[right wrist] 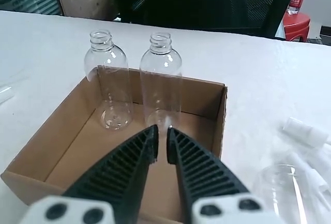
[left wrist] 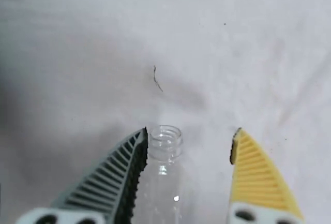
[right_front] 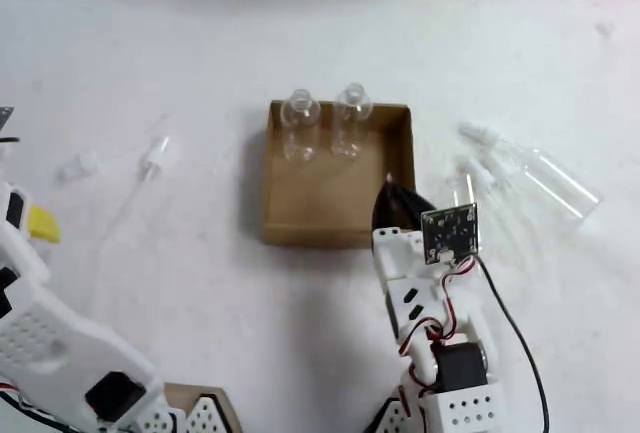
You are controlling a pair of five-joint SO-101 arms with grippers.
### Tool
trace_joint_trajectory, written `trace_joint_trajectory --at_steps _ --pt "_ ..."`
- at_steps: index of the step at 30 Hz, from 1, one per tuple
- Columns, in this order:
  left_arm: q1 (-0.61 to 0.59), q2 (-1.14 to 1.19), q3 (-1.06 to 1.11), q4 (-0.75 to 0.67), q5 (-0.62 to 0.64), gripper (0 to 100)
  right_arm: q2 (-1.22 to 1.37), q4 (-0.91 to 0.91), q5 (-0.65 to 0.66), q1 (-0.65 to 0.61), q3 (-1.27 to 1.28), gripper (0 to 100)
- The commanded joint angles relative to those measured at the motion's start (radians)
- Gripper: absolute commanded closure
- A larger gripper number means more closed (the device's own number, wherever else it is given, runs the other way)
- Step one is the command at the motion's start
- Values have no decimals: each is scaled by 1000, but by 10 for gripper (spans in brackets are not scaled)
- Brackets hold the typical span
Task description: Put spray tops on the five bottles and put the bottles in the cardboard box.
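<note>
Two uncapped bottles (right_front: pixel 300 125) stand in the cardboard box (right_front: pixel 320 203).
Clear, round-shouldered plastic, they stand upright, necks up, at the box's far wall. The black ribbed right tool (right wrist: pixel 161 131) is clenched on nothing above the box's near edge. Well left of the box, the grey-and-yellow left tool (left wrist: pixel 191 131) is released around a third bottle (left wrist: pixel 164 167), its open neck pointing away from the wrist.

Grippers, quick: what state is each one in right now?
Left gripper: open, jaws either side of an uncapped bottle, not clamped on it.
Right gripper: shut, empty, at the cardboard box rim.
</note>
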Motion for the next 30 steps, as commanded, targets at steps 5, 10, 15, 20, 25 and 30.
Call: trace_joint_trajectory --at_steps 5,10,15,20,25,30 --pt "-5 -8 100 -117 -28 759 -8 -25 8 5 -9 981" --pt "-5 -18 101 -115 -25 771 -8 -25 8 5 -9 981" --pt "-4 -19 101 -115 -28 854 -8 -25 8 5 -9 981" --pt "7 -21 101 -104 -18 861 -8 -25 8 5 -9 981" --pt "18 -21 28 5 -18 877 -8 -25 8 5 -9 981" --pt "19 -13 -64 110 -18 971 -8 -25 8 7 -9 981"
